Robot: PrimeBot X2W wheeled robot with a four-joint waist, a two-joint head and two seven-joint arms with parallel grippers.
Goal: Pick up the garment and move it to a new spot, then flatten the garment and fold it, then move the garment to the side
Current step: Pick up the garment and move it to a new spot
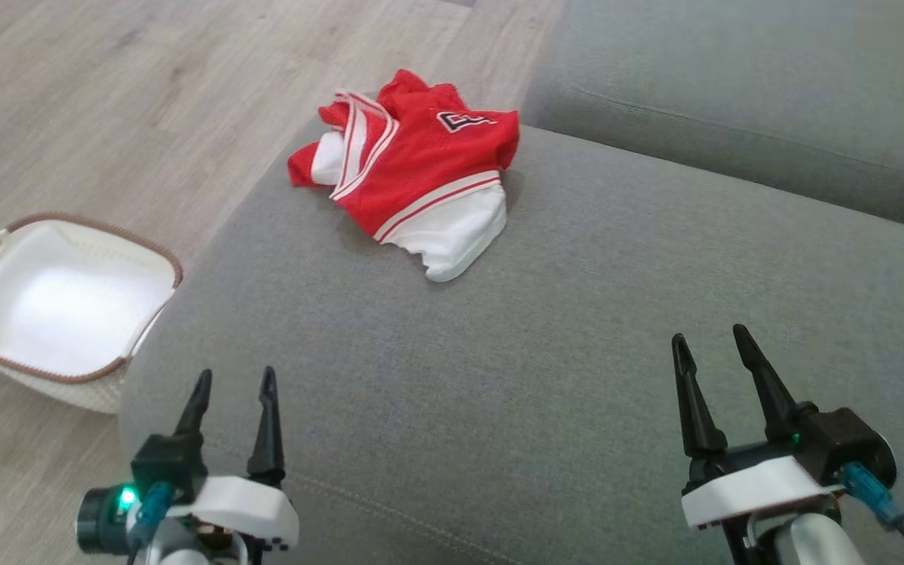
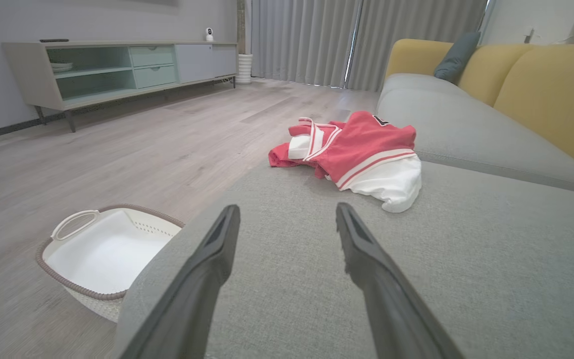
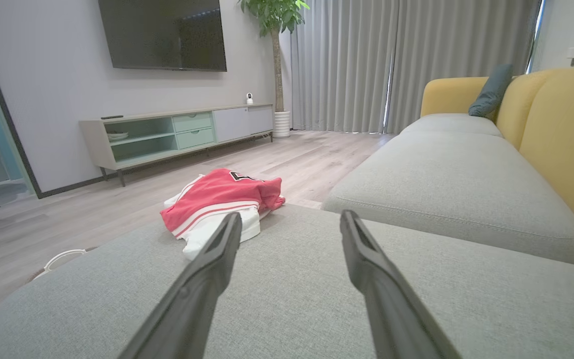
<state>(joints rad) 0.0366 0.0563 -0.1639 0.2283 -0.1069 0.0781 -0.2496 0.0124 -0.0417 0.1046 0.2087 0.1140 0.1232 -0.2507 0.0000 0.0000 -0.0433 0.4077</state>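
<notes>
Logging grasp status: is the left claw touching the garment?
Apart. The head view shows bare grey cushion between the left claw and the garment.

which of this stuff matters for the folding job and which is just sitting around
For the job: red and white garment, left gripper and right gripper, both open, grey sofa seat under the garment.

Just lying about: white basket on the floor, TV stand, potted plant, blue pillow.

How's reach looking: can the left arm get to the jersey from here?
Probably yes. The left arm's jaws stand open over bare cushion, with nothing between them and the jersey; the basket sits aside on the floor. It's a long stretch, though.
</notes>
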